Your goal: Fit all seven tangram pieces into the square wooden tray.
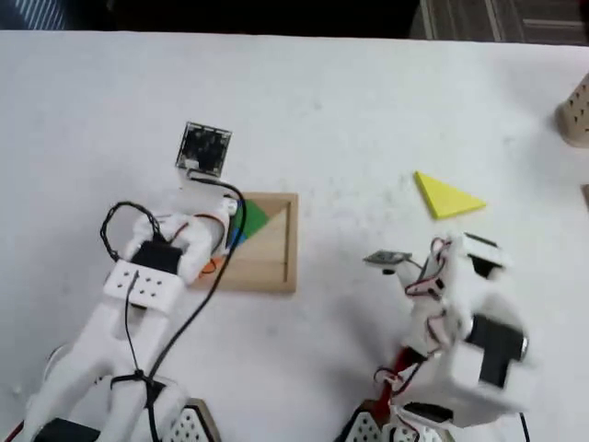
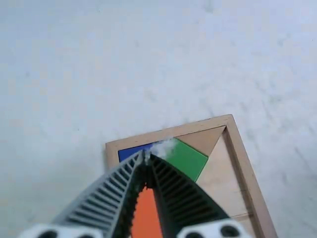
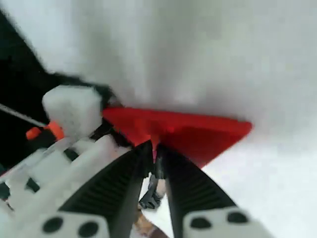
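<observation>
The square wooden tray lies on the white table left of the middle, with the left arm reaching over its left part. In the left wrist view the tray's pale rim frames three coloured pieces. A blue flat piece sits in one corner. A green flat piece lies just beside it and shows in the high view near the tray's far edge. An orange flat piece shows in the narrow slit between the dark ribbed fingers. A plain wood-coloured triangle lies between the green piece and the rim, and the rest of the tray floor is bare wood.

The left gripper is over the tray where blue and green meet; its tips are pressed together, and I cannot tell whether they touch the pieces beneath.

A yellow flat triangle lies loose on the table, well apart from the tray to its right and beyond the right arm, which stands near the front edge of the table, blurred.

In the right wrist view the right gripper has its fingers drawn almost together; they pinch the near edge of a red flat triangle, which juts out past the tips against the white table.

A beige block with rows of small holes stands at the far right edge of the table, well away from the tray and the yellow triangle.
</observation>
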{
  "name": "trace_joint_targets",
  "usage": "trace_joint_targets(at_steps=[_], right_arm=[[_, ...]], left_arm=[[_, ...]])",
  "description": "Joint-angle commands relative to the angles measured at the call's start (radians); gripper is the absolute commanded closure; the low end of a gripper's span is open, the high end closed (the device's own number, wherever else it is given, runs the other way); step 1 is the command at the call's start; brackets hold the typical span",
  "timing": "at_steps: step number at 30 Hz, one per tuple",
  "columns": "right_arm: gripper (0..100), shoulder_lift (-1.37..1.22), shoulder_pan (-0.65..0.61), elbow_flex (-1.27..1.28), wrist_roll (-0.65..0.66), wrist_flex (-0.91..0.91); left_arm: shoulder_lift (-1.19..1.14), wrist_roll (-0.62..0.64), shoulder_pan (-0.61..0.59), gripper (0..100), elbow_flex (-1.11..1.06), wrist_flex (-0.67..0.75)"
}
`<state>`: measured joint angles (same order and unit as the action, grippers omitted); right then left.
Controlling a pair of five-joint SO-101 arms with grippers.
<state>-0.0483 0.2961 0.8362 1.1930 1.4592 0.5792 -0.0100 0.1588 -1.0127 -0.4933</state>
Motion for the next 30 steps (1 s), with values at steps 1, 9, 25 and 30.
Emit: trace_joint_targets(at_steps=[1, 9, 25, 30], right_arm=[[98.1, -0.139, -0.022, -0.193, -0.203, -0.070], [98.1, -0.148, 0.005, -0.460, -0.221, 0.050], [75.5, 0.125, -0.002, -0.167, -0.183, 0.073], [74.4, 0.348, -0.104, 0.043, -0.276, -0.027]], left_arm=[[0.038, -0.006, -0.012, 98, 0.012, 0.028], [0.036, -0.006, -0.012, 98, 0.011, 0.029], [0.036, -0.006, -0.012, 98, 0.011, 0.029], [0.036, -0.006, -0.012, 98, 0.011, 0.029]])
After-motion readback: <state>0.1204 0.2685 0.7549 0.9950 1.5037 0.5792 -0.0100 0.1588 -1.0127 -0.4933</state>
